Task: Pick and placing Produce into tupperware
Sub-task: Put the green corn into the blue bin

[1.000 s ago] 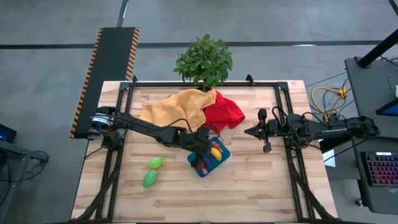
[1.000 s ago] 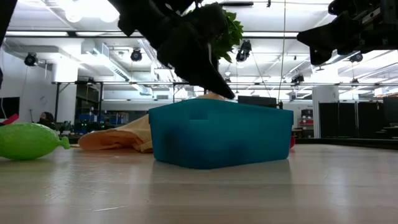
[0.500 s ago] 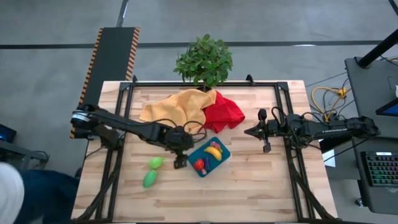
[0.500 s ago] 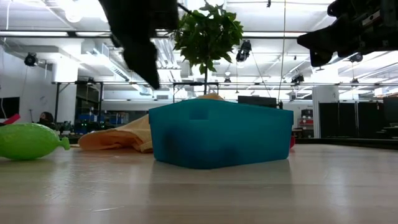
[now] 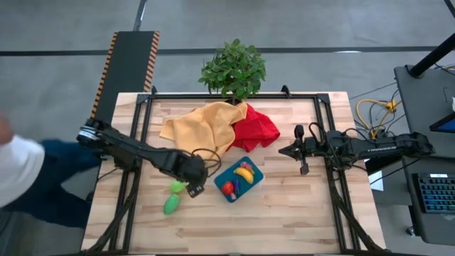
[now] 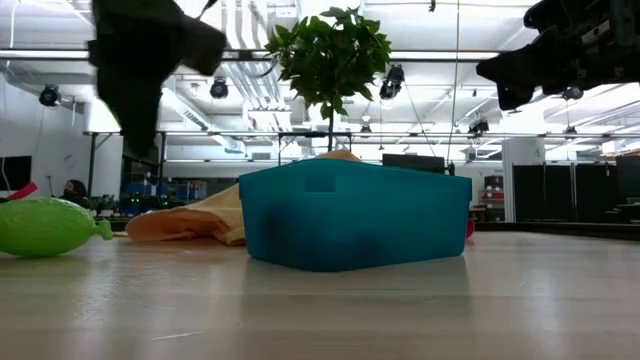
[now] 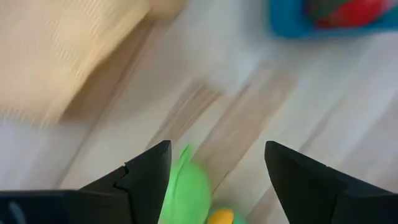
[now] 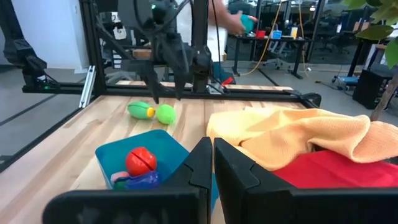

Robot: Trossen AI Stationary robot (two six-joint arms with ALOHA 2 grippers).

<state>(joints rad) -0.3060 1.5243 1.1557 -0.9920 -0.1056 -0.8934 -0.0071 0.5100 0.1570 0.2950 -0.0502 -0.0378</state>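
The teal tupperware (image 5: 258,173) sits mid-table, its wall close in the low view (image 6: 355,215). In it lie a yellow banana (image 5: 246,173), a red tomato (image 5: 228,188) and a purple piece (image 8: 140,180). Two green pieces (image 5: 178,186) (image 5: 171,205) rest on the wood to its left. My left gripper (image 5: 193,188) hovers open just right of the upper green piece, which shows between its fingers in the wrist view (image 7: 186,193). My right gripper (image 5: 282,151) waits shut in the air at the table's right side.
A yellow cloth (image 5: 202,124) and a red cloth (image 5: 257,128) lie bunched behind the tupperware, with a potted plant (image 5: 233,67) at the far edge. A person (image 5: 21,178) stands off the table's left side. Bare wood stretches along the near edge.
My left gripper has left the tupperware and swung toward the table's left, ending above the upper green piece. A person has walked in beside the table's left edge. The produce and the container have stayed put.
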